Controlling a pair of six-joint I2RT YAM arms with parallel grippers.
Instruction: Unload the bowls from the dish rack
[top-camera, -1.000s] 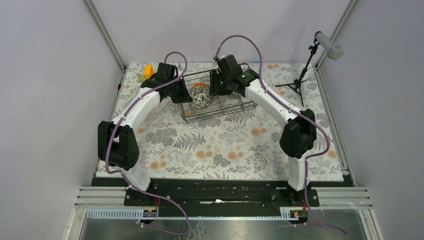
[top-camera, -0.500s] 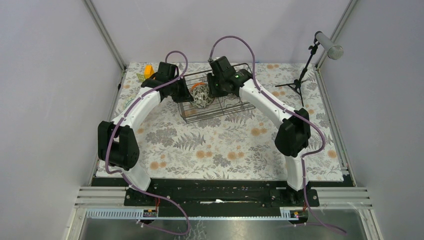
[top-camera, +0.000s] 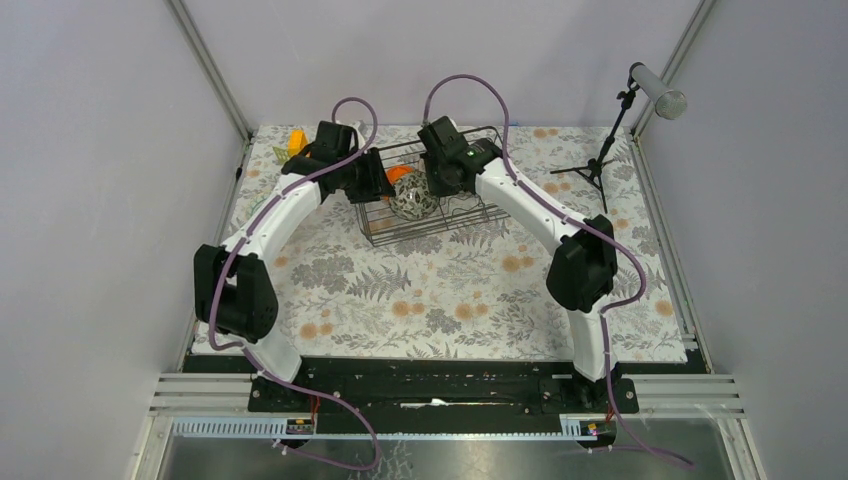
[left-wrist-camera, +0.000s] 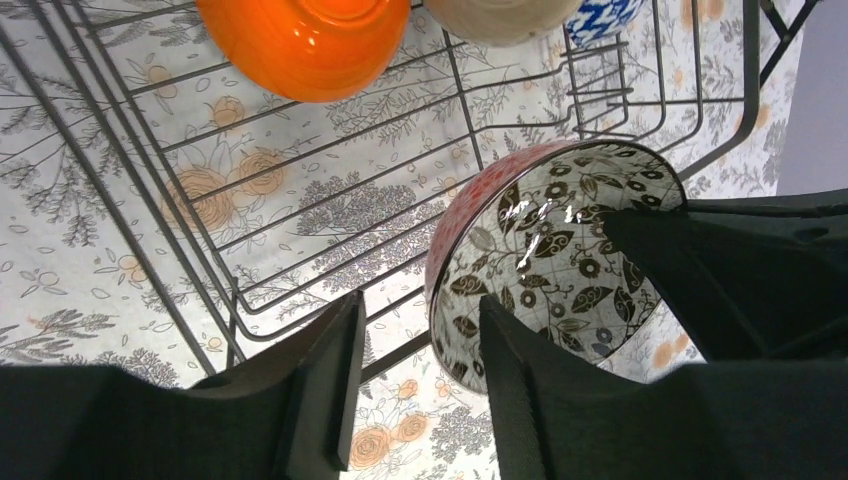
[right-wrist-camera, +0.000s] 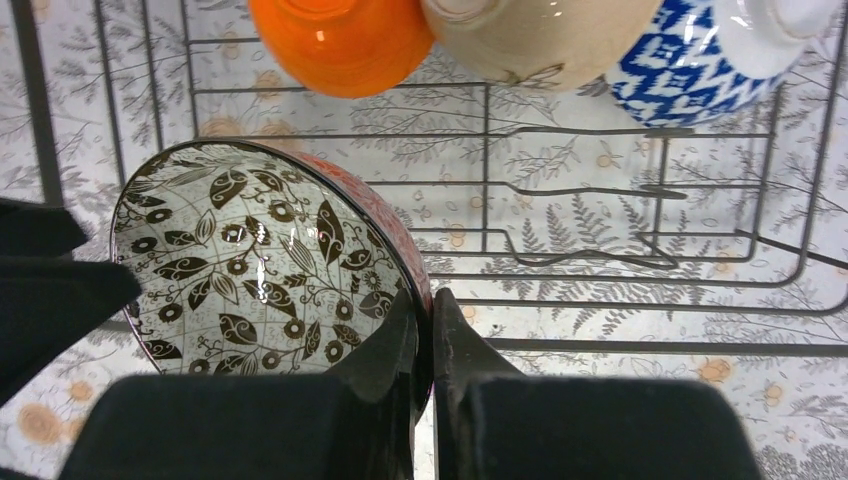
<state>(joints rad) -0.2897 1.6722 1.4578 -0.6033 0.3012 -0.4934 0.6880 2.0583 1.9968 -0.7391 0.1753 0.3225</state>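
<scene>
The black wire dish rack (top-camera: 470, 215) stands at the back middle of the table. A bowl with a pink-red outside and a leaf pattern inside (right-wrist-camera: 250, 270) is tilted on edge above the rack's front corner. My right gripper (right-wrist-camera: 428, 330) is shut on its rim. My left gripper (left-wrist-camera: 415, 375) is open, the opposite rim of that bowl (left-wrist-camera: 560, 230) standing between its fingers. An orange bowl (left-wrist-camera: 300, 40), a beige bowl (right-wrist-camera: 540, 40) and a blue-white bowl (right-wrist-camera: 680, 70) sit in a row in the rack.
An orange block (top-camera: 297, 142) lies at the back left corner of the floral cloth. A microphone stand (top-camera: 605, 150) rises at the back right. Both arms meet over the rack, grey walls close on three sides.
My left gripper has opened and let go of the patterned bowl. My right gripper has shut on the bowl's rim.
</scene>
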